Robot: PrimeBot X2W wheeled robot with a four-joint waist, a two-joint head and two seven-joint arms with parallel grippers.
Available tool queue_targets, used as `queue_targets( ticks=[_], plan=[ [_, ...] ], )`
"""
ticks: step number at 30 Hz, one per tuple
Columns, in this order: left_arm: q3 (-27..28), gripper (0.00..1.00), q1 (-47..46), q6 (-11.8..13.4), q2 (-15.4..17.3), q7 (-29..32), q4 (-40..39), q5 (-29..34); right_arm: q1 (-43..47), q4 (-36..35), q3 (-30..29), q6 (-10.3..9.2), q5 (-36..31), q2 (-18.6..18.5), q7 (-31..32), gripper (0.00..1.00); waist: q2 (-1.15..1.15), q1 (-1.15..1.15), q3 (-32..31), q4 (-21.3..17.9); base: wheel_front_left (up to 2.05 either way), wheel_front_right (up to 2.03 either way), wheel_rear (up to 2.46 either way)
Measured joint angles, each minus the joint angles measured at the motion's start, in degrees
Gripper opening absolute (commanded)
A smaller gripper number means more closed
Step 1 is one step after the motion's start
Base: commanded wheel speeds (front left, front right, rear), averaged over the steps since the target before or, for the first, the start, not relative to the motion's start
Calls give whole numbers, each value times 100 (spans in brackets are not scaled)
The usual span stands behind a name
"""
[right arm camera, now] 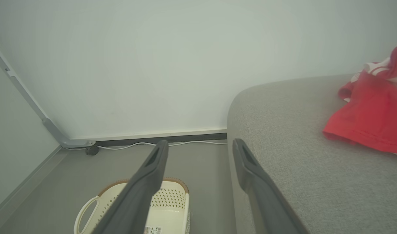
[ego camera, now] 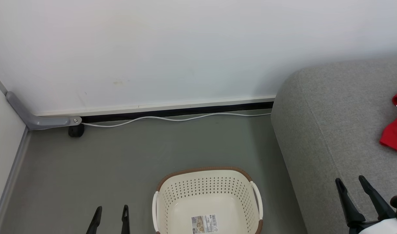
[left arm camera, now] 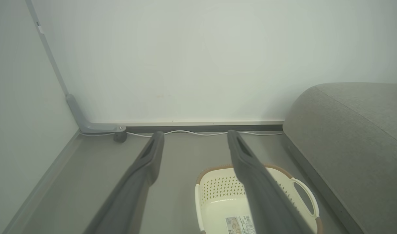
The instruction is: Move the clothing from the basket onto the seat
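Two dark two-fingered tools, both released and holding nothing. At lower left, the left gripper [ego camera: 112, 210], fingers spread, hangs above the grey floor [ego camera: 120, 162] just beside the oval cream perforated plastic basket [ego camera: 201, 169], brown-rimmed, with a paper label [ego camera: 204, 223] on its bottom. At lower right, the right gripper [ego camera: 349, 180], fingers spread, hangs over the large light grey woven-fabric seat [ego camera: 322, 136]. Bright red soft clothing [ego camera: 395, 135] with white trim lies on the seat, well apart from the basket.

Cream basket [ego camera: 205, 187] on grey floor [ego camera: 120, 156], red clothing [ego camera: 395, 131] on grey seat [ego camera: 322, 130], white cable [ego camera: 172, 119] along wall [ego camera: 185, 48]
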Motion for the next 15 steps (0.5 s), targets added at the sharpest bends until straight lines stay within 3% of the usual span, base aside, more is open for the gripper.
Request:
queue_targets(
  ticks=[9,10,15],
  plan=[
    [2,100,-1,-24,-8,0,-3,-69,-5,11,-1,0,1,0,0,100,0,0,18,2,0,0,0],
    [1,0,1,-23,-11,1,5,-67,-3,23,-2,0,1,10,-1,0,0,0,15,5,0,0,0],
    [-14,0,15,-23,-56,5,337,-71,160,292,100,0,21,297,4,0,0,0,17,4,0,0,0]
  ],
)
